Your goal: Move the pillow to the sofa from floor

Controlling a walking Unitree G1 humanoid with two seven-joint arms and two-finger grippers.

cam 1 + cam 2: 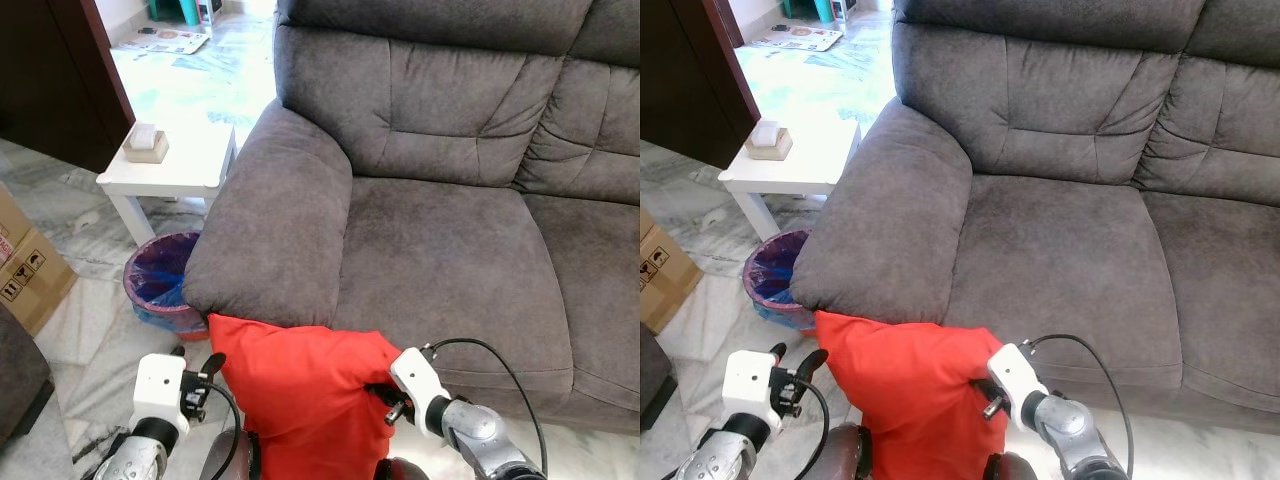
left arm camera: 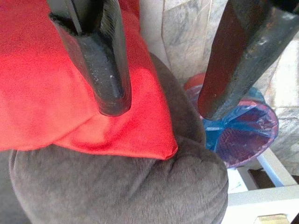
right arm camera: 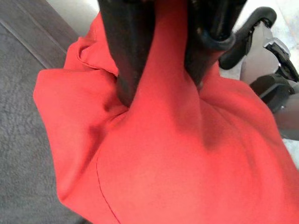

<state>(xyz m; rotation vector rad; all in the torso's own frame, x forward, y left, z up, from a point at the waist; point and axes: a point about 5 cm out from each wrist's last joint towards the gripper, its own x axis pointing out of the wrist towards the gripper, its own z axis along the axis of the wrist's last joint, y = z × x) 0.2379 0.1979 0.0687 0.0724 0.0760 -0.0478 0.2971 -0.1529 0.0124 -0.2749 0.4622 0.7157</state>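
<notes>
A red pillow [image 1: 300, 400] hangs low in front of the grey sofa [image 1: 440, 260], its top corner touching the front of the sofa's armrest [image 1: 270, 230]. My right gripper [image 1: 385, 400] is shut on a fold of the pillow's right side; in the right wrist view both fingers [image 3: 128, 56] pinch the red cloth [image 3: 177, 163]. My left gripper [image 1: 207, 380] stands open at the pillow's left edge. In the left wrist view one finger [image 2: 100, 60] lies over the pillow [image 2: 56, 93] and the other is off it, above the bin.
A round bin with a blue liner [image 1: 160, 280] stands on the marble floor left of the armrest. Behind it is a white side table [image 1: 190, 165] with a small box [image 1: 146, 143]. A cardboard box [image 1: 25, 265] sits at far left.
</notes>
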